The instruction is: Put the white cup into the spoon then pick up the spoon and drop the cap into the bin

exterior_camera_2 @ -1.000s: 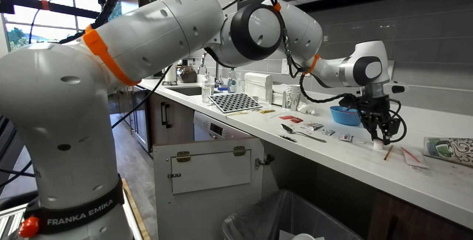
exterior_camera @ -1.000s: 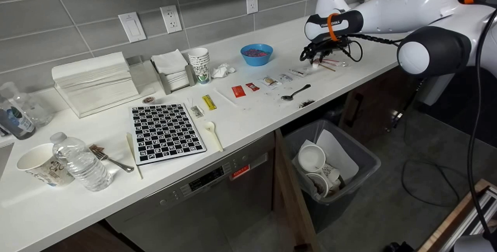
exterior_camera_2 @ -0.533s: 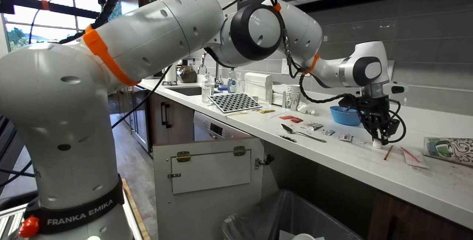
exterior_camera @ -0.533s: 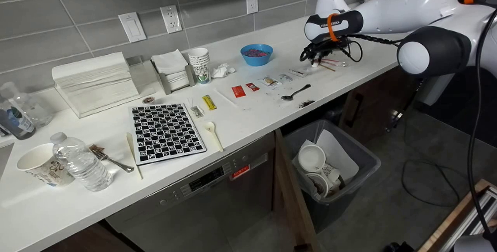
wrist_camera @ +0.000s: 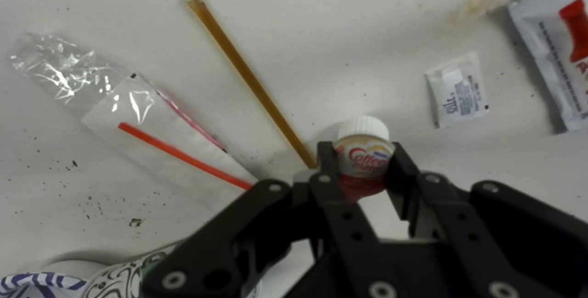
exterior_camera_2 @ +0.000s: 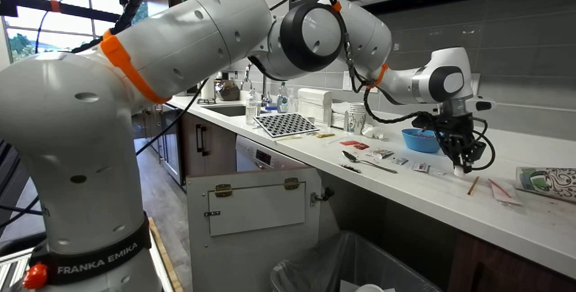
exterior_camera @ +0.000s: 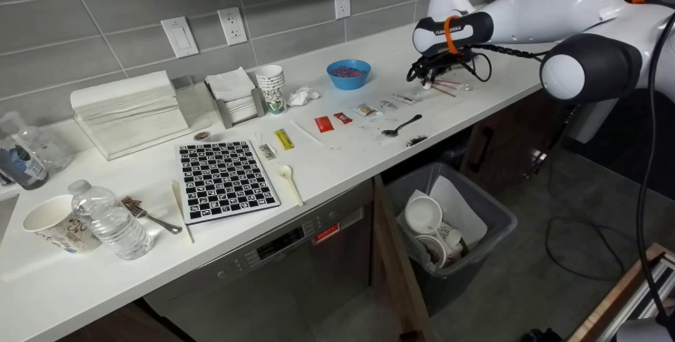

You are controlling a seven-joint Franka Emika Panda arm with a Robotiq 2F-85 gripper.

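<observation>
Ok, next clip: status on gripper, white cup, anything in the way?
Gripper closed on the white creamer cup. Spoon on the counter, cup not yet in it. Flat packets near the route; probably easy to pass above.

You look down on the table (exterior_camera: pixel 337 165) in an exterior view, and along it, past the near arm (exterior_camera_2: pixel 193 35), in an exterior view; both share the bin (exterior_camera: pixel 448 292). Your wrist view looks closely down over the fingers (wrist_camera: pixel 327 158).

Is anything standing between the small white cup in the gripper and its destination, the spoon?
Nothing upright is visible between them. Flat packets lie on the counter between the small white cup and the spoon; a raised path should probably clear them.
</observation>
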